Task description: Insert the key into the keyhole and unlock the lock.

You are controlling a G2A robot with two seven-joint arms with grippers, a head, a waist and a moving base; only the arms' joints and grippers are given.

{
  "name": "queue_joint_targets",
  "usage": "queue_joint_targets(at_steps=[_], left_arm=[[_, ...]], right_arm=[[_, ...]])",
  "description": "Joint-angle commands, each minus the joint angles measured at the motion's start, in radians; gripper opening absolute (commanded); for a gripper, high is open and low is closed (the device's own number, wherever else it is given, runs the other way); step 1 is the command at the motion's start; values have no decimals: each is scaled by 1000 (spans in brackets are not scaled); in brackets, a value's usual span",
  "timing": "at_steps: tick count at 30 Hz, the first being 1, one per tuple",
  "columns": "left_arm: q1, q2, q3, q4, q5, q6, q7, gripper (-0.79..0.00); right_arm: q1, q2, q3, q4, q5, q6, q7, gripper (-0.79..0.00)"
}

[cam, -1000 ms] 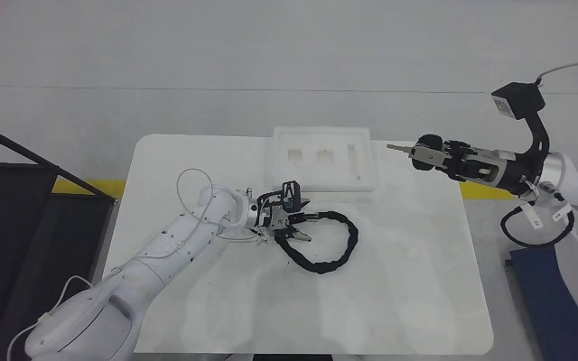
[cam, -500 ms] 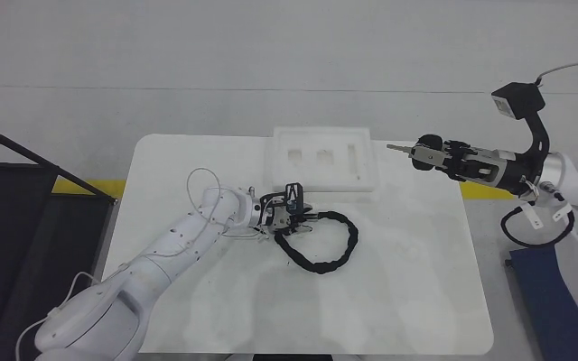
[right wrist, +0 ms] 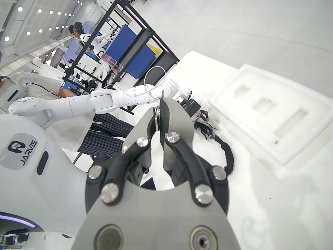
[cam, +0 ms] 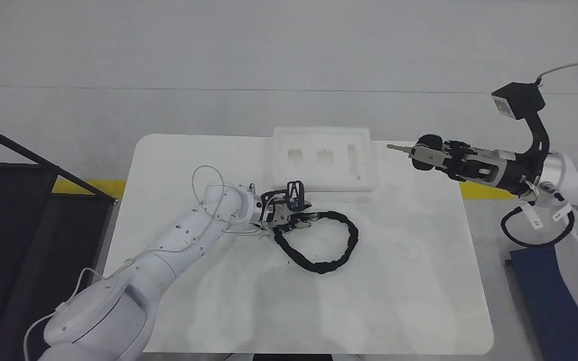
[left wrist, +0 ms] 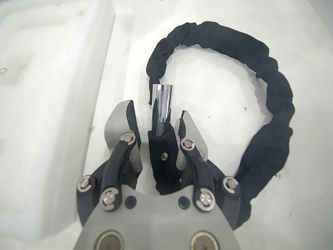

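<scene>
A black fabric-sleeved chain lock point(cam: 330, 244) lies in a loop on the white table, in front of the foam tray. Its chrome cylinder end point(left wrist: 162, 100) points away from my left gripper point(left wrist: 157, 115), which stands open with one finger on each side of the lock's black-sleeved end. Seen from above, this left gripper point(cam: 298, 217) sits at the loop's left end. My right gripper point(cam: 417, 152) hangs in the air right of the tray, shut on a thin metal key point(cam: 397, 147) whose blade points left. The key point(right wrist: 161, 97) shows edge-on between the right gripper's pads.
A white foam tray point(cam: 275, 167) with several shallow cut-outs lies at the table's back middle, close beside the left gripper. The white table point(cam: 406, 289) has bare surface in front and to the right of the lock. A black frame stands off the table's left side.
The left gripper has slid slightly right along the table onto the lock's end and its wrist has turned. The right arm with the key has stayed still.
</scene>
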Motion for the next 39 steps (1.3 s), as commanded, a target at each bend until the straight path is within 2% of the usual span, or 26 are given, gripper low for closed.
queue_joint_targets(at_steps=[1, 2, 3, 4, 11, 17, 23, 32, 39], left_arm=[[-3, -6, 3, 10, 2, -4, -3, -486], [-3, -10, 3, 16, -3, -6, -3, -520], [-5, -14, 2, 22, -7, -6, -5, -619], [-8, -17, 1, 22, -9, -4, -4, -785], [-35, -29, -11, 28, -11, -30, 33, -785], [-53, -12, -56, -14, -21, -76, 87, -785], [-59, 24, -115, -133, -7, -148, 140, -785], [-83, 88, -145, -367, -51, -148, 239, -785], [-128, 141, -66, -483, -137, -148, 432, -785]], right_arm=[[0, 0, 0, 0, 0, 0, 0, -785], [0, 0, 0, 0, 0, 0, 0, -785], [0, 0, 0, 0, 0, 0, 0, -785], [0, 0, 0, 0, 0, 0, 0, -785], [0, 0, 0, 0, 0, 0, 0, -785], [0, 0, 0, 0, 0, 0, 0, -785], [0, 0, 0, 0, 0, 0, 0, -785], [0, 0, 0, 0, 0, 0, 0, -785], [0, 0, 0, 0, 0, 0, 0, -785]])
